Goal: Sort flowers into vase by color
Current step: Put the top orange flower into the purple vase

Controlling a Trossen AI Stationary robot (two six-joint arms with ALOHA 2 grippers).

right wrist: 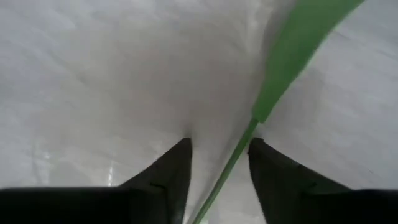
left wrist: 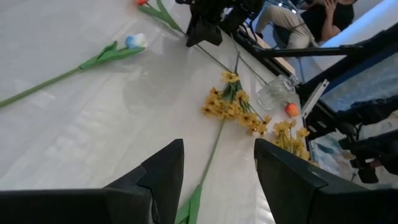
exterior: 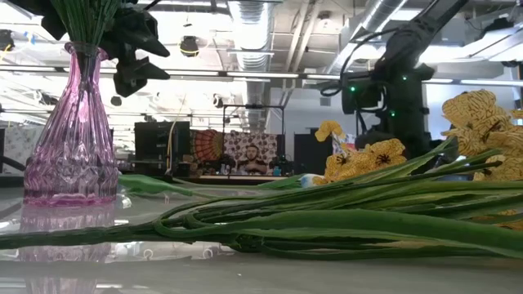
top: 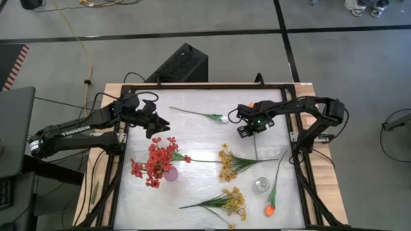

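Red flowers (top: 154, 163) stand in a pink vase (exterior: 69, 122), stems in its neck. A white-bud flower (top: 215, 117), two yellow sprays (top: 226, 163) (top: 232, 202) and an orange tulip (top: 270, 210) lie flat on the table. My right gripper (right wrist: 219, 146) points down at the table's far right, open. Its fingers stand on either side of a thin green stem (right wrist: 233, 158) that lies on the table, below its leaf (right wrist: 298, 56). This stem (top: 255, 146) runs toward the near edge. My left gripper (top: 159, 122) hovers open at the far left, holding nothing.
A clear glass vase (top: 261, 185) stands at the near right, beside the orange tulip. A black frame (top: 192, 85) borders the white table top. The white-bud flower lies between the two grippers. People sit in the room beyond the table.
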